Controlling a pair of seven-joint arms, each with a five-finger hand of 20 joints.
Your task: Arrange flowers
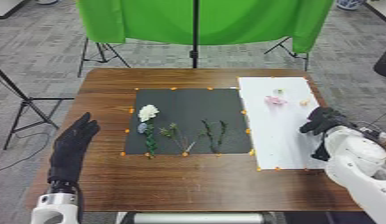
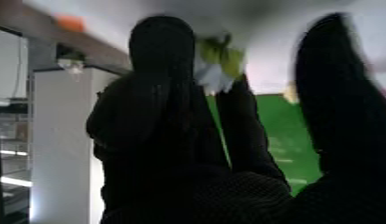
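Observation:
In the head view, my left hand (image 1: 74,142) is held over the table's left, fingers straight. My right hand (image 1: 326,121) is over the right edge of the white sheet (image 1: 276,131). A white flower (image 1: 148,112), a blue flower (image 1: 143,128) and green stems (image 1: 207,134) lie on the black sheet (image 1: 185,104). A pink flower (image 1: 275,100), a pale one (image 1: 279,91) and a peach one (image 1: 305,103) are on the white sheet. In the right wrist view, a white bloom with green leaves (image 2: 227,62) shows beside the closing fingers of my right hand (image 2: 163,100); whether they touch is unclear.
Orange markers (image 1: 248,131) line both sheets on the brown table (image 1: 189,182). Behind the table hang a green cloth (image 1: 154,22) and its black stand (image 1: 195,54). Another tripod (image 1: 27,102) stands on the floor at the left.

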